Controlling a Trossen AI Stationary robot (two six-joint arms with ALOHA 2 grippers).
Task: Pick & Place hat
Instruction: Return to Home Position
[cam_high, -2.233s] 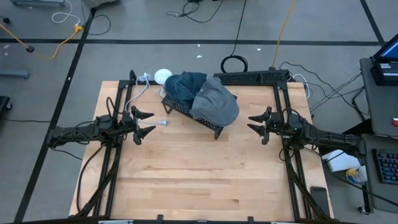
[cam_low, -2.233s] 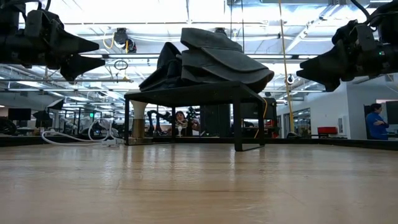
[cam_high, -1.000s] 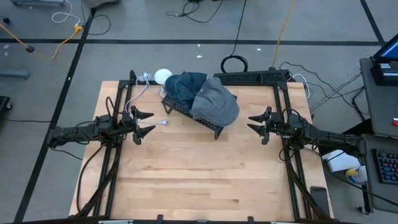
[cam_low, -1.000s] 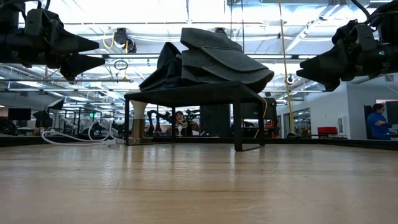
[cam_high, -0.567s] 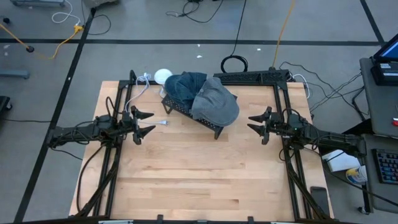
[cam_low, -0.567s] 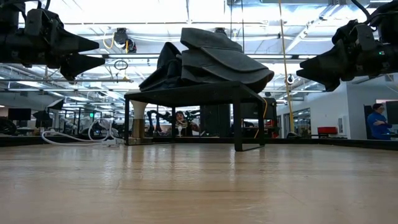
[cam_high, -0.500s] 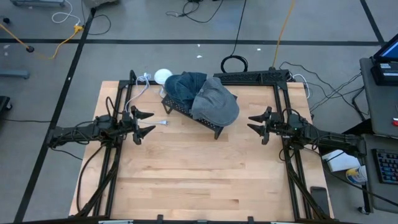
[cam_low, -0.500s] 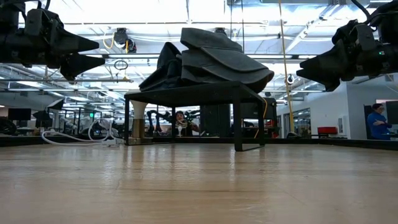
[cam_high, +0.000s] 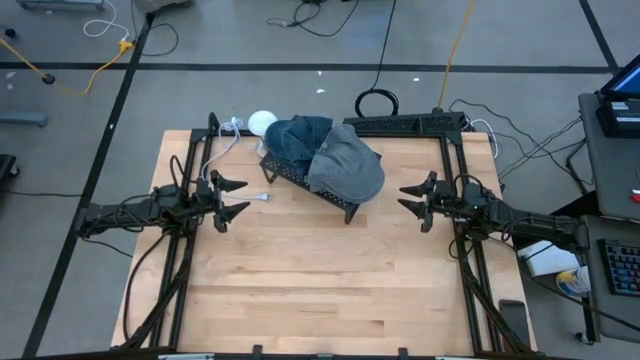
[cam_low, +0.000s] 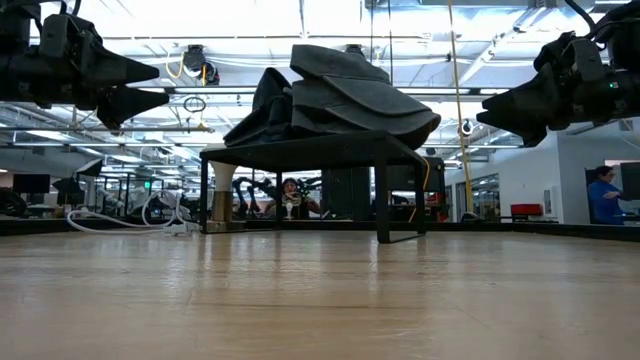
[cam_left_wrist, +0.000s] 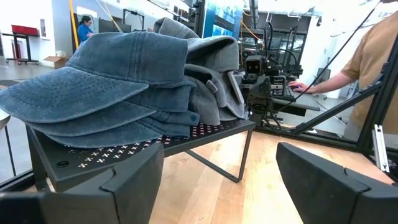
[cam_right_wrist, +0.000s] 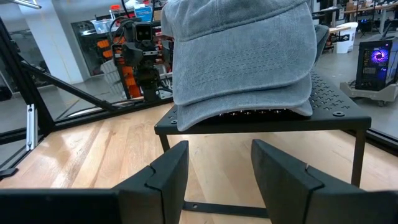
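Several denim caps lie stacked on a black perforated stand (cam_high: 310, 180) at the table's far middle: dark blue caps (cam_high: 298, 140) on its left part and grey caps (cam_high: 350, 165) on its right part. They also show in the low view (cam_low: 340, 95), the left wrist view (cam_left_wrist: 124, 81) and the right wrist view (cam_right_wrist: 242, 56). My left gripper (cam_high: 233, 197) hovers open and empty left of the stand. My right gripper (cam_high: 408, 200) hovers open and empty right of the stand.
A white round object (cam_high: 262, 122) and a white cable (cam_high: 225, 150) lie at the table's far left. Black frame rails (cam_high: 455, 150) run along the table's sides. Bare wood lies between the grippers and toward the near edge (cam_high: 320, 290). A person (cam_left_wrist: 373, 68) is beyond the table.
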